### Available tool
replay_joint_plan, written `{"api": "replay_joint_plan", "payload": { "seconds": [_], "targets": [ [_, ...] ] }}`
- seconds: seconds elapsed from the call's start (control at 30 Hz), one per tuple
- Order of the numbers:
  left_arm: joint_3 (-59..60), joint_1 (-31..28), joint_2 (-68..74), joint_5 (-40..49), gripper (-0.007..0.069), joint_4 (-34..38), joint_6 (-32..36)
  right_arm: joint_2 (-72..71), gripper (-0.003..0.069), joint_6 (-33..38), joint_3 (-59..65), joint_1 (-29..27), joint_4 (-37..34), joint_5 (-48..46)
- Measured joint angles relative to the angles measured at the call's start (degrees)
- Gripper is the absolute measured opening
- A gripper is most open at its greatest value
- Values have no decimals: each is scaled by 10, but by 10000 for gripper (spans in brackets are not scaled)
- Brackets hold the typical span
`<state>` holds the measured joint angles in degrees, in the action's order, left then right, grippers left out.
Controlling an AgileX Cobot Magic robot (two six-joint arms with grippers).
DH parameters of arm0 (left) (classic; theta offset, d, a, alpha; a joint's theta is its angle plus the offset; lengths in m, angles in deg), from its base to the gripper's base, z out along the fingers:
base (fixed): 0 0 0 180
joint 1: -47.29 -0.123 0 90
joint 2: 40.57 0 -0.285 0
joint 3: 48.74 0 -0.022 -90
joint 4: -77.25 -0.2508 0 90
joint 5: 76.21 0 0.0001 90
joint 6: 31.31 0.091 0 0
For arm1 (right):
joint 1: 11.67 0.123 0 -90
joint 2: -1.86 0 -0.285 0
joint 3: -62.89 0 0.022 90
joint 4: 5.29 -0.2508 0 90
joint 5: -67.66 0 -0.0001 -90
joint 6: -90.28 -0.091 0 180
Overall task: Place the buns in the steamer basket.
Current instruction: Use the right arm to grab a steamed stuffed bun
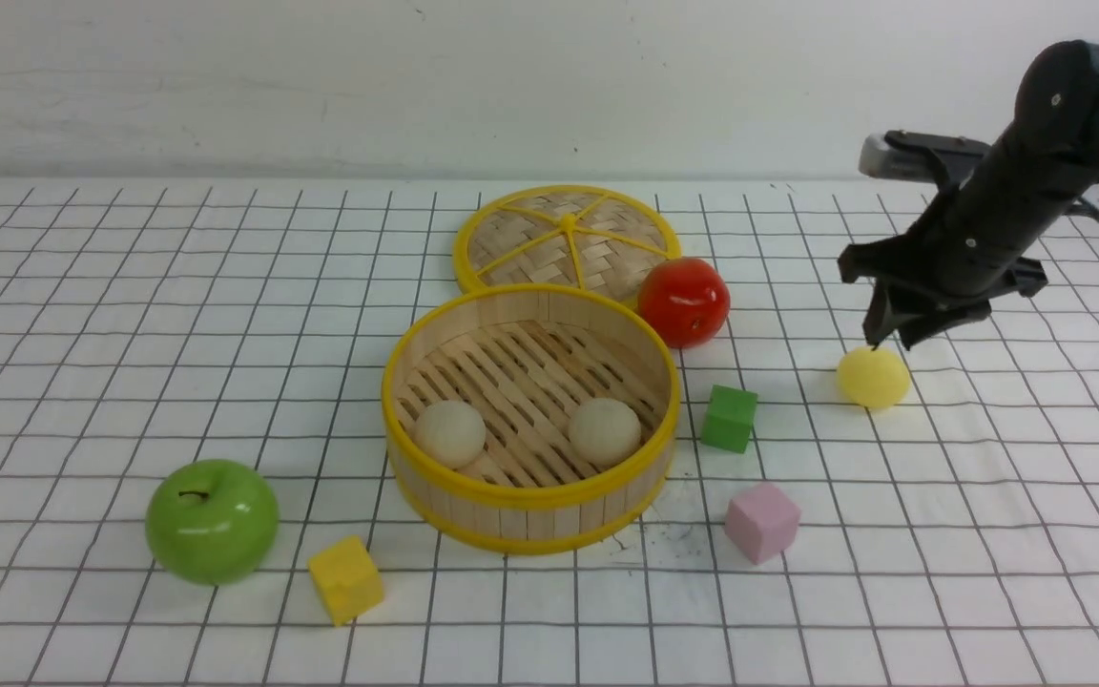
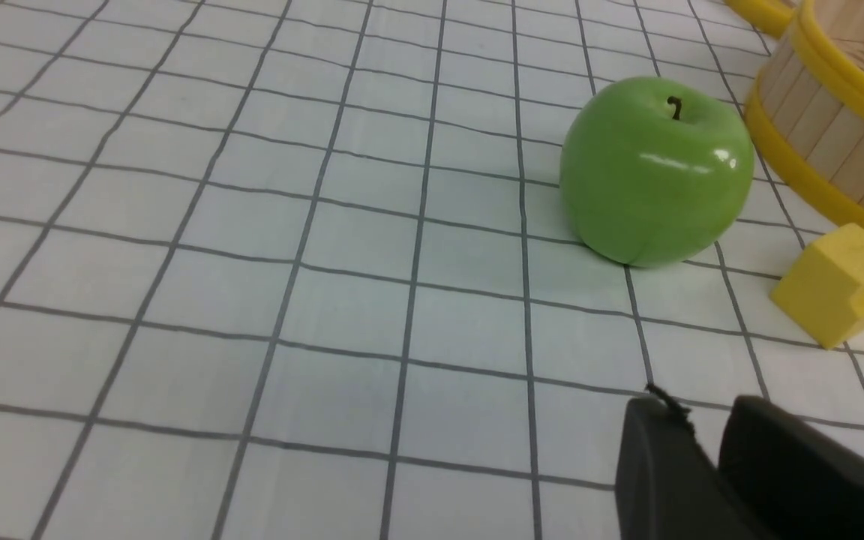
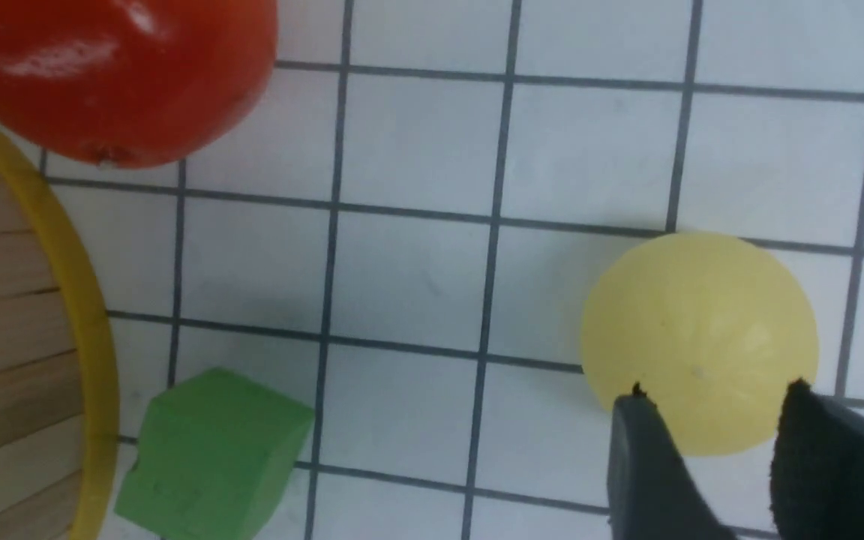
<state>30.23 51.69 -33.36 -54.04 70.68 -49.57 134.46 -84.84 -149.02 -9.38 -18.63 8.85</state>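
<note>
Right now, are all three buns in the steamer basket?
No, two beige buns sit in the steamer basket; the yellow bun lies outside it.

In the basket (image 1: 530, 496): one bun (image 1: 449, 432) left, a second bun (image 1: 604, 430) right. Behind the basket, the lid (image 1: 564, 234); tomato (image 1: 683, 301) at its right edge. Third bun (image 1: 873, 377) well right of the basket, on the table (image 1: 988, 496). Apple (image 1: 212, 520) front left, a block (image 1: 345, 578) just beside it on the right.
</note>
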Motion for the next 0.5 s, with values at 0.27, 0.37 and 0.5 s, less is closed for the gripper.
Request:
{"api": "replay_joint_plan", "payload": {
  "seconds": [0.27, 0.37, 0.5],
  "targets": [
    [0, 0, 0, 0, 130, 0, 0, 32, 248, -4, 0, -6, 0, 14],
    [0, 0, 0, 0, 133, 0, 0, 37, 246, -6, 0, -10, 2, 19],
    [0, 0, 0, 0, 137, 0, 0, 39, 225, -7, 0, -11, 1, 23]
  ]
}}
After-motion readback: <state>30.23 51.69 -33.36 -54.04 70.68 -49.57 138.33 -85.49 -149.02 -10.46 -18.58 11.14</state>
